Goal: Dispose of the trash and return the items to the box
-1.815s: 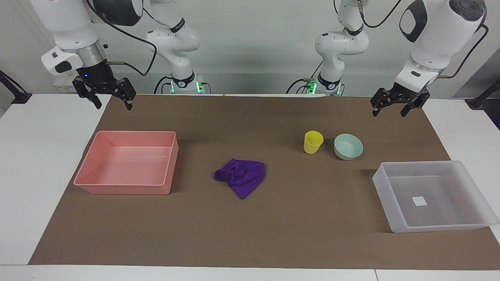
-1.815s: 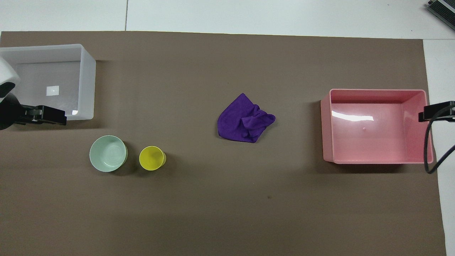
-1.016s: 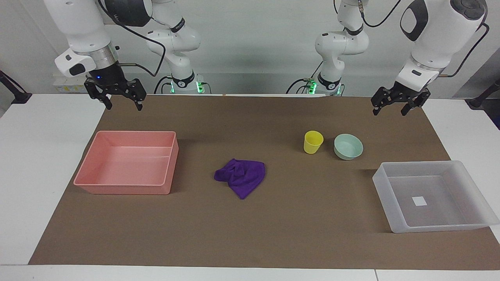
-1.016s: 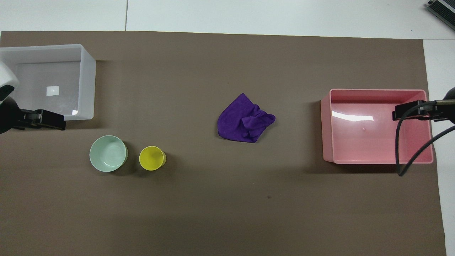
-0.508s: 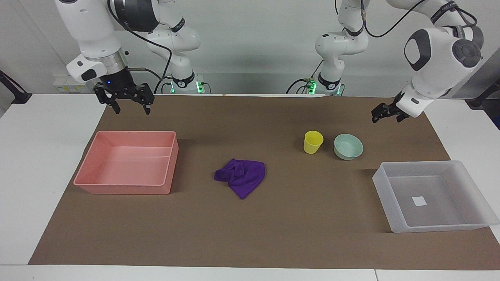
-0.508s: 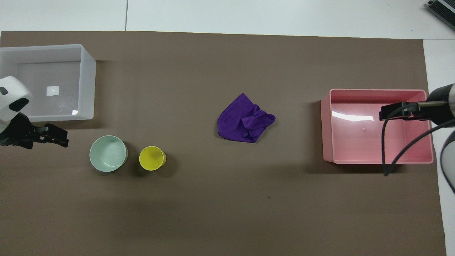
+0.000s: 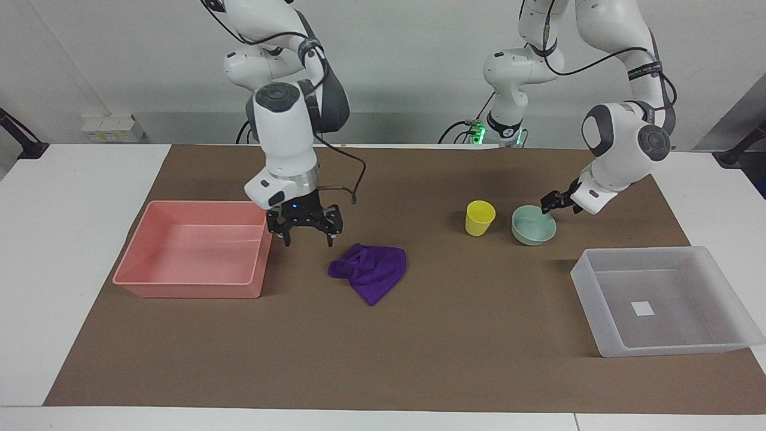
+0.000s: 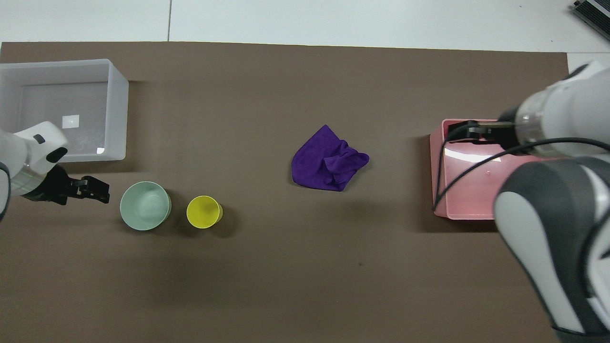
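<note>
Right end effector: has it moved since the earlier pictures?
Yes. The right end effector has swung in from the table's corner, past the pink tray, and now hangs open beside the purple cloth.

No lettering can be read anywhere; the arm bands' print is too small.

The right arm reaches in from its base and bends down toward the middle of the desk, wrist vertical, so the right gripper point(image 7: 305, 236) points straight down, hanging well above the desk with its two fingers spread wide and nothing between them. The left arm folds at the elbow and slants down and inward (just a piece of it shows at the left edge of the overhead view); the left gripper point(image 7: 552, 202) tilts forward at a shallow angle, low over the desk, its fingers apart and empty.
</note>
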`<state>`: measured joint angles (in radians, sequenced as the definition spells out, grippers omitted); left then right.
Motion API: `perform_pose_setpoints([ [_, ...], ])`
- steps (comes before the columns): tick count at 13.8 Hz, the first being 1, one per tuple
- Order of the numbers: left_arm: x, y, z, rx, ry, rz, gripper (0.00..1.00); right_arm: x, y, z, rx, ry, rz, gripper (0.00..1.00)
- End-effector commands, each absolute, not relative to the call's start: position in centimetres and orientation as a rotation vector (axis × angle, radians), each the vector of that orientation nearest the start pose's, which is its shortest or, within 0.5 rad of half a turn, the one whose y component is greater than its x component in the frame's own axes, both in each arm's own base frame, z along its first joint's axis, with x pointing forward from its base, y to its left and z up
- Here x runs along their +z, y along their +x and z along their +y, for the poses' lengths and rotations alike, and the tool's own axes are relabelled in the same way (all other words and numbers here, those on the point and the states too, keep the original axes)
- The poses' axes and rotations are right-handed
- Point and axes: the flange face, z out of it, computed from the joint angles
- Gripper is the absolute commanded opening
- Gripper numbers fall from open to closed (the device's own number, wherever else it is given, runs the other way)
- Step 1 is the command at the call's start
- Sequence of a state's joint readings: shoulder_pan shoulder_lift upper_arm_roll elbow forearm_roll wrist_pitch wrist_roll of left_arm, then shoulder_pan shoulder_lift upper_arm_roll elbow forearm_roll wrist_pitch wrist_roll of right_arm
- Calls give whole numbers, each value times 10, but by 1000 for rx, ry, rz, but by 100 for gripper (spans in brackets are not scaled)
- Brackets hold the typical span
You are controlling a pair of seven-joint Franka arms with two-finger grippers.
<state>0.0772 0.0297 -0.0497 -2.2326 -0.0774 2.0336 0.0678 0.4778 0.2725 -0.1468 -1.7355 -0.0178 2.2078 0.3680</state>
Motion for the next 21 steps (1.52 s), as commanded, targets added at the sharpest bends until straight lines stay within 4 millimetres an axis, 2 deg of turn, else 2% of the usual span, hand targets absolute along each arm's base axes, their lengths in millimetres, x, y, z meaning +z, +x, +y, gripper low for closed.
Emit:
perform_pose_setpoints([
  [1, 310, 508, 7, 357, -3212, 5, 62, 415, 613, 251, -333, -3087, -18, 100],
  [2, 305, 508, 6, 371, -3211, 7, 32, 400, 610, 264, -329, -3090, -55, 100],
  [3, 303, 510, 5, 386, -3210, 5, 9, 382, 613, 271, -331, -3092, -70, 100],
  [4, 299, 510, 4, 402, -3208, 2, 0, 362, 611, 287, -339, -3092, -115, 100],
  [5, 302, 514, 4, 402, -3209, -2, 0, 347, 610, 295, -345, -3093, -140, 100],
  [7, 314, 525, 4, 449, -3207, -4, 0, 342, 610, 296, -356, -3102, -189, 100],
  [10, 367, 546, 11, 530, -3208, -4, 0, 322, 606, 294, -344, -3108, -209, 100],
  [11, 387, 552, 16, 532, -3211, -9, 0, 320, 604, 292, -338, -3111, -226, 100],
  [13, 429, 562, 34, 525, -3221, -40, 0, 309, 596, 287, -296, -3124, -231, 100],
  [14, 452, 568, 44, 487, -3229, -53, 0, 304, 590, 282, -271, -3132, -227, 79],
  [15, 478, 575, 60, 419, -3240, -81, 0, 303, 588, 282, -247, -3134, -203, 9],
  [16, 498, 579, 79, 364, -3244, -127, 0, 305, 588, 282, -229, -3136, -179, 0],
  [17, 507, 585, 93, 320, -3243, -154, 0, 307, 588, 280, -205, -3144, -160, 0],
  [19, 509, 609, 116, 233, -3245, -205, 0, 333, 589, 275, -189, -3143, -93, 0],
  [21, 489, 653, 134, 82, -3236, -237, 0, 372, 586, 261, -173, -3142, -13, 0],
])
